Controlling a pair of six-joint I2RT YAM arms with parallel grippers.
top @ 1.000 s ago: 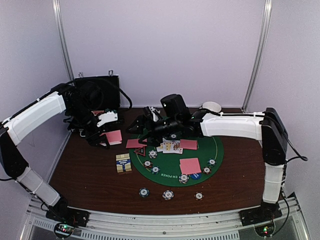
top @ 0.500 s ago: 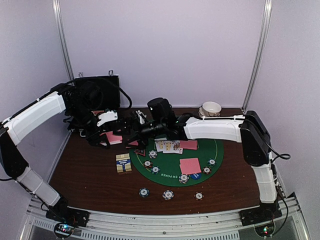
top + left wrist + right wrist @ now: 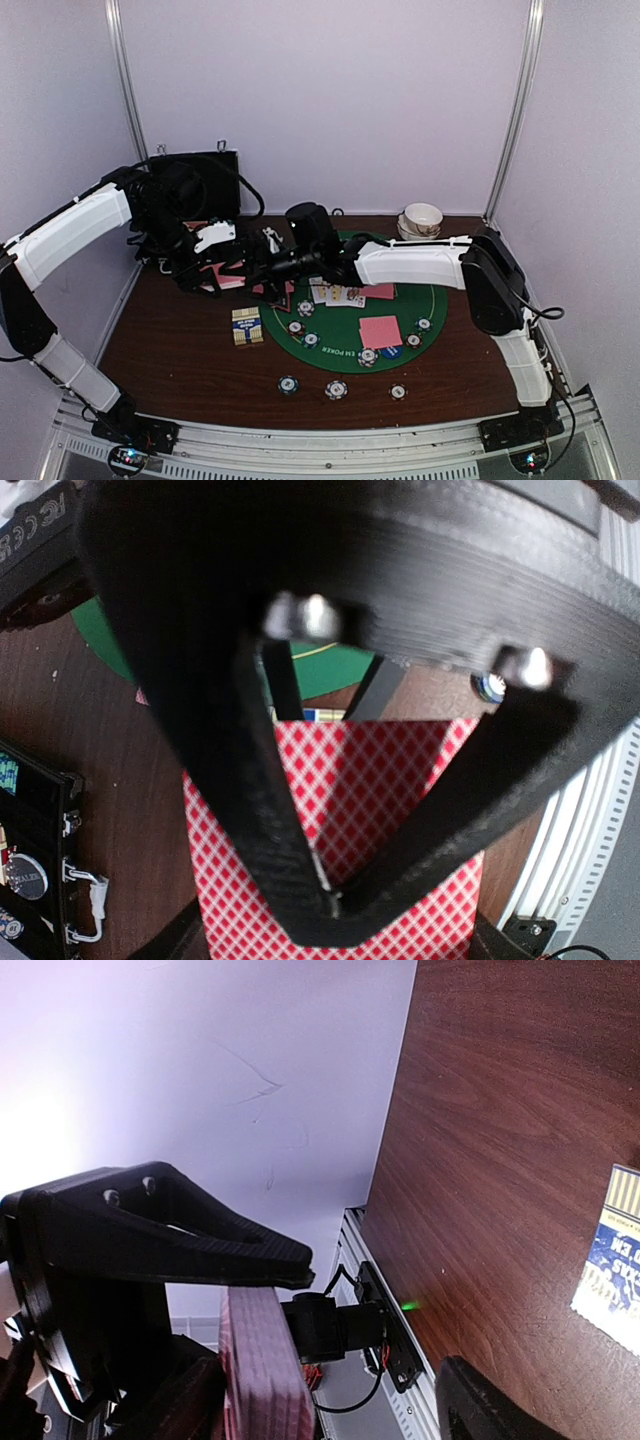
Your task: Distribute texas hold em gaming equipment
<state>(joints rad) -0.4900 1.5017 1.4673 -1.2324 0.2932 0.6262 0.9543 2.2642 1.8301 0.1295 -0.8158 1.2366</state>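
Note:
My left gripper (image 3: pixel 218 270) is shut on a deck of pink-backed cards (image 3: pixel 228 274) and holds it over the table, left of the green round mat (image 3: pixel 430 300). In the left wrist view its fingers (image 3: pixel 345 900) pinch the red-checked deck (image 3: pixel 400 780). My right gripper (image 3: pixel 258 265) is open right beside that deck. In the right wrist view the deck's edge (image 3: pixel 265 1370) stands between my open right gripper's jaws (image 3: pixel 325 1400), close to the left finger. Face-up cards (image 3: pixel 340 293), pink cards (image 3: pixel 380 330), several chips and a blue disc (image 3: pixel 389 352) lie on the mat. The triangular marker (image 3: pixel 277 300) is partly hidden.
A card box (image 3: pixel 247 325) lies left of the mat. Three chips (image 3: pixel 336 389) sit near the front edge. The black case (image 3: pixel 195 185) stands open at the back left. Stacked white bowls (image 3: pixel 422 218) sit at the back right.
My right arm has swung left across the mat until its open gripper reached the deck in my left gripper. The white bowls are now uncovered. The left arm has barely moved.

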